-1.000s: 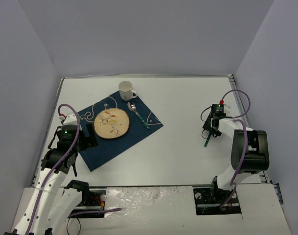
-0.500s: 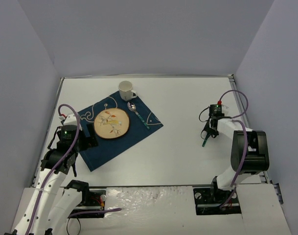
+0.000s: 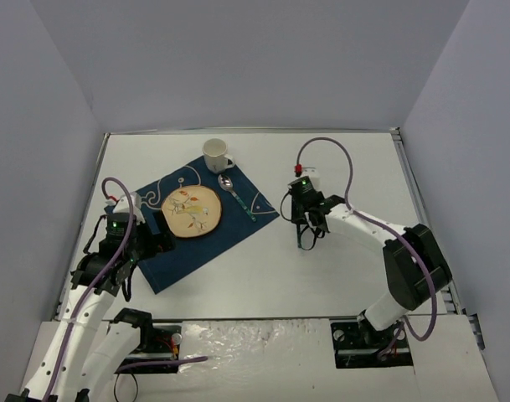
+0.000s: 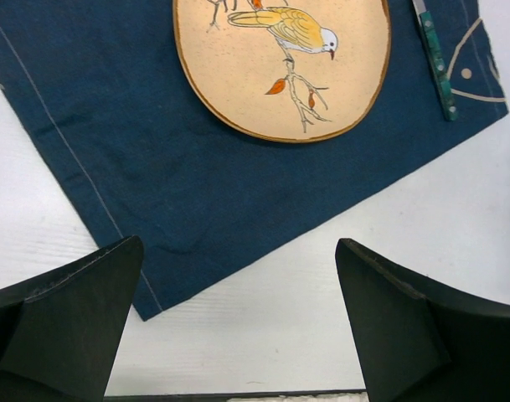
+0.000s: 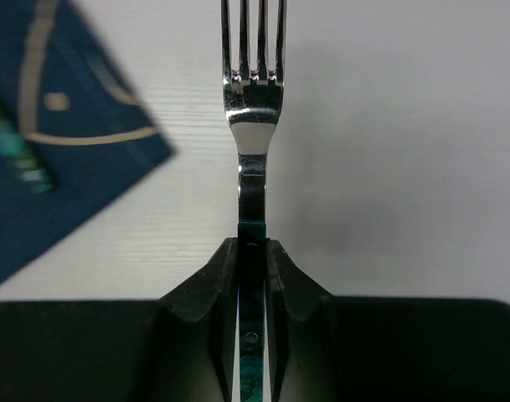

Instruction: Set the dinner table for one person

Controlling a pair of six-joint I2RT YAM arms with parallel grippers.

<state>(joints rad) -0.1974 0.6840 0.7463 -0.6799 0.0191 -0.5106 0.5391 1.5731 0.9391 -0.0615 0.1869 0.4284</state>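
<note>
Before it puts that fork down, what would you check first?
1. Grip on the fork: ok, the right gripper is shut on its green handle.
2. Fork above the placemat: not ok, it is over bare dinner table, beside the mat's right corner.
3. The plate and spoon on the mat: ok.
4. The left gripper clear of the mat: not ok, it hangs open above the mat's near edge.
5. Fork's height over the table: cannot tell.

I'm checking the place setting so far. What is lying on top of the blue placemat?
A bird-painted plate and a green-handled spoon lie on the placemat. The cloth under the plate is hidden, and the left hand covers its left edge.
</note>
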